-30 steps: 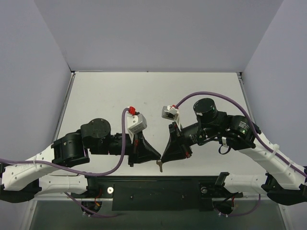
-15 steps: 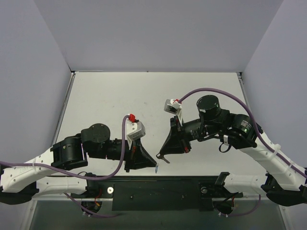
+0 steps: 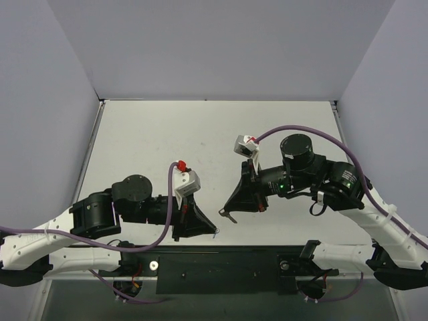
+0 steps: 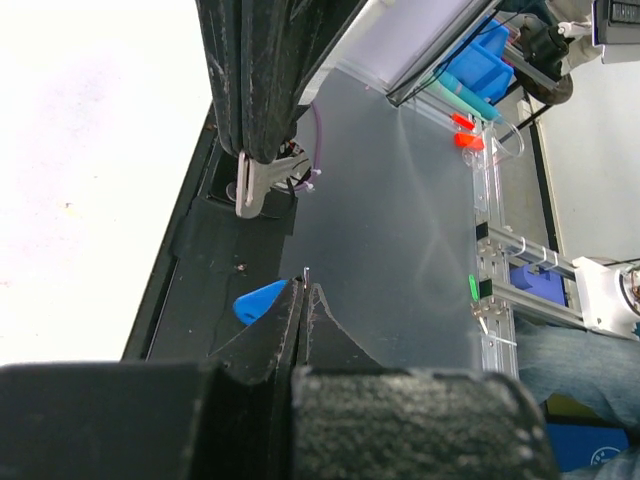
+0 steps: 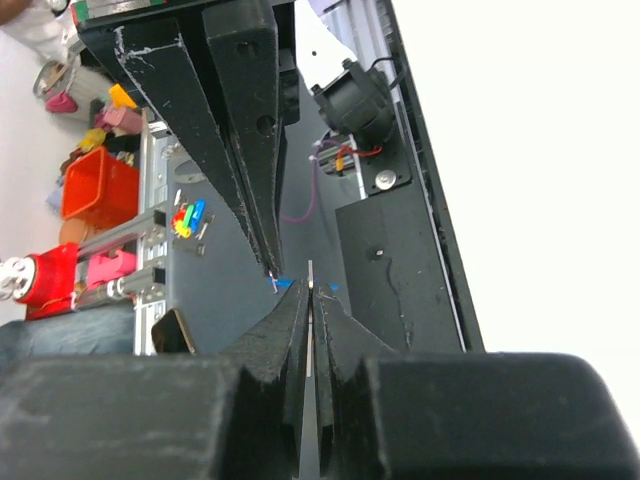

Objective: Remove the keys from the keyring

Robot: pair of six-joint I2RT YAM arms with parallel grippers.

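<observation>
top external view: left gripper (image 3: 214, 232) pinches the keyring (image 4: 258, 302), right gripper (image 3: 223, 213) pinches the key (image 3: 230, 218), tips apart, apparently pulling them separate.

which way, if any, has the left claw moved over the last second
Yes, the left claw moved toward the black base bar at the near edge.
</observation>
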